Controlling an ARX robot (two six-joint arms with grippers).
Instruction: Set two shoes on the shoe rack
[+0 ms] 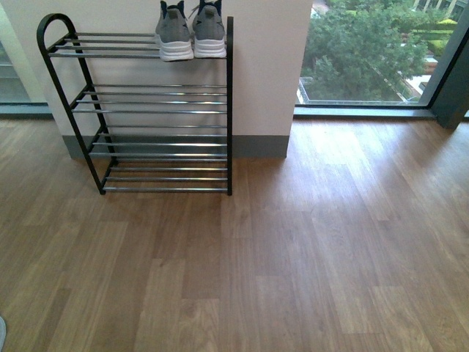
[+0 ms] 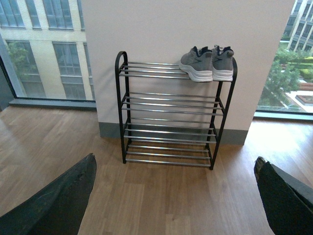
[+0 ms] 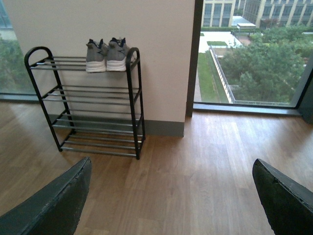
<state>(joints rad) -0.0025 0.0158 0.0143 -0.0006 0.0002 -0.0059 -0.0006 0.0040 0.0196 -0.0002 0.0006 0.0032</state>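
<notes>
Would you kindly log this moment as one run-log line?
shoes: both upright on shoe rack top tier, side by side | left claw: open, empty | right claw: open, empty | task: looks done

All 3 views face the shoe rack (image 1: 229,110)

Grey shoes (image 1: 176,33) with white soles, black rack (image 1: 229,110) with silver bars, brown wood-grain floor (image 1: 308,257), cream wall (image 1: 267,59).

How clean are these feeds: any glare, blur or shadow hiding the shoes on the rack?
Front view: even daylight, sharp, but the shoes on the rack are cropped at the top edge. Left wrist view: shoes sharp; near fingers dark and blurred. Right wrist view: likewise, no glare on the shoes.
</notes>
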